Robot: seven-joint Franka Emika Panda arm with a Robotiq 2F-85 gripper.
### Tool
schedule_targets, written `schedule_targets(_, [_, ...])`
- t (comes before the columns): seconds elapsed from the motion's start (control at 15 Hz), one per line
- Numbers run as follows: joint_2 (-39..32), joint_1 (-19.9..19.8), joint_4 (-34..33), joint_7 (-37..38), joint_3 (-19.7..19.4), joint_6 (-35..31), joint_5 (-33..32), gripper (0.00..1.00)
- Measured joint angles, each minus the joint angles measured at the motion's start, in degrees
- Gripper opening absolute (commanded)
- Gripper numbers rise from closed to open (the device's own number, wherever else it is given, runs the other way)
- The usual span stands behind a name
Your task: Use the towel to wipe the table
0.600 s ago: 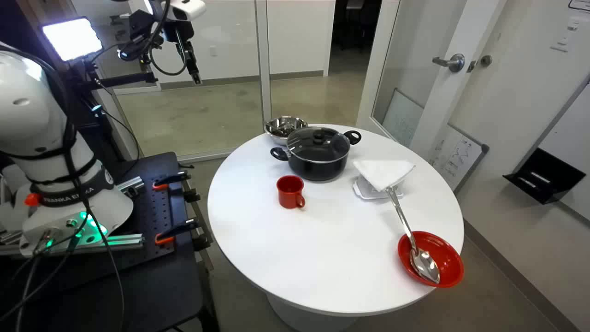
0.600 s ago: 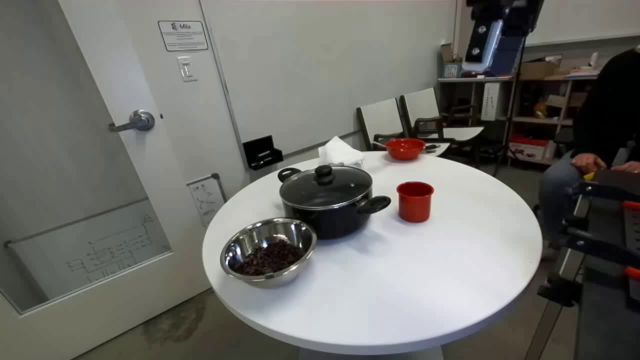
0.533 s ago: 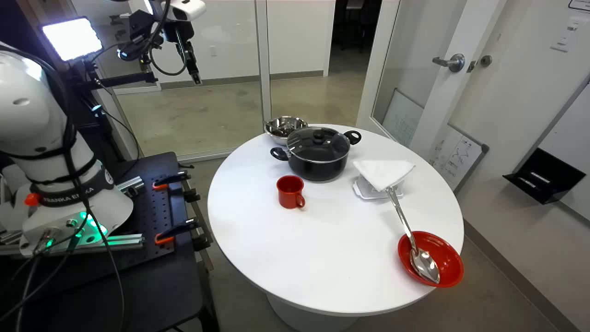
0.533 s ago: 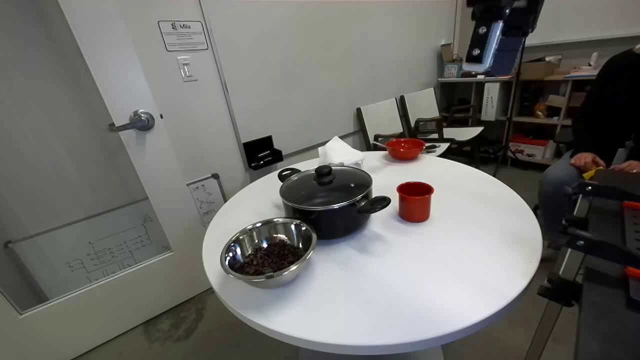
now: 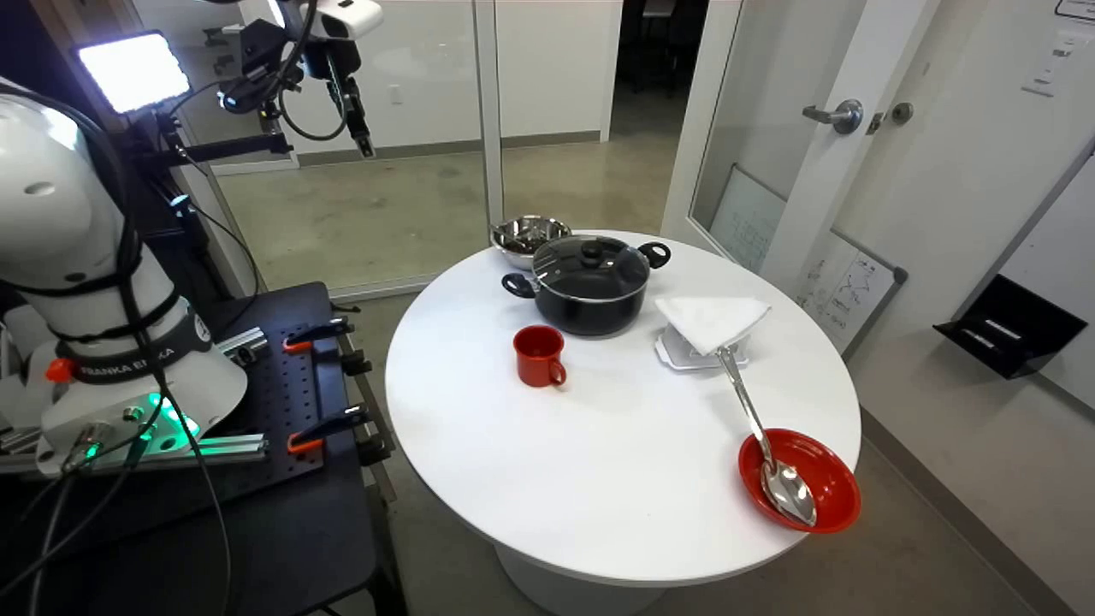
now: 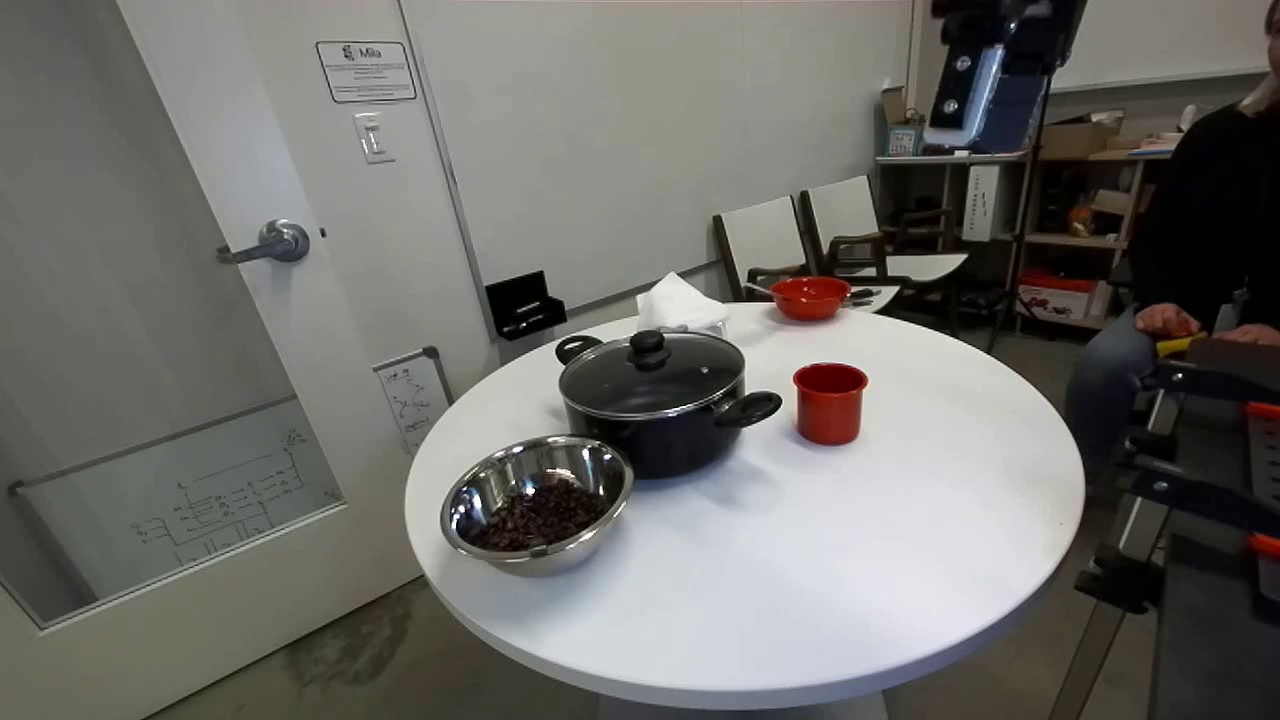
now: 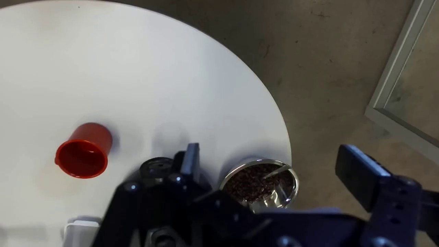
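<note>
Round white table (image 5: 599, 479), read as a clock face in an exterior view: steel bowl (image 5: 513, 257) at eleven o'clock; lidded black pot (image 5: 590, 315) at twelve; white towel (image 5: 713, 321) at one, draped over a pale container (image 5: 682, 352); red bowl (image 5: 831, 479) at four (metal spoon (image 5: 789, 492) in it); red mug (image 5: 539, 368) at ten. Gripper (image 7: 272, 154) aloft, spread wide.

Observed in an exterior view red mug (image 5: 538, 368) upright at left. Found black pot (image 5: 590, 315) farther back, with glass lid (image 5: 590, 272) on, just beside steel bowl (image 5: 518, 259) holding small dark pieces (image 6: 542, 515). Recorded red bowl (image 5: 831, 479) at near right, containing metal spoon (image 5: 789, 494). Noted pale plastic container (image 5: 680, 352) right of pot. Sighted white door (image 5: 879, 56) at far right, with lever handle (image 5: 843, 116). Logged black wall box (image 5: 1033, 313) at right.
</note>
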State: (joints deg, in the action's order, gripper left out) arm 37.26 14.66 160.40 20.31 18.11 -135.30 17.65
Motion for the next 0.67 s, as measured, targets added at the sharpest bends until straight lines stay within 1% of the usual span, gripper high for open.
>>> schedule_targets(0.07, [-0.04,-0.42,-0.02,0.36,0.02,-0.41,-0.36,1.0])
schedule_targets(0.13, [-0.32,-1.74,-0.05,2.3,0.4,-1.88,-1.52,1.0])
schedule_targets(0.2, [-1.04,-3.8,-0.22,4.4,0.98,-4.05,-3.23,1.0])
schedule_targets(0.33, [-4.4,-9.51,-1.23,7.97,2.36,-10.7,-7.96,1.0])
schedule_targets(0.47, [-9.45,-16.94,-3.48,13.17,5.1,-17.41,-14.51,1.0])
schedule_targets(0.53, [-12.25,-21.39,-5.27,17.17,7.39,-19.7,-18.81,1.0])
schedule_targets(0.67, [-16.74,-30.55,-9.93,25.67,13.05,-19.7,-26.29,1.0])
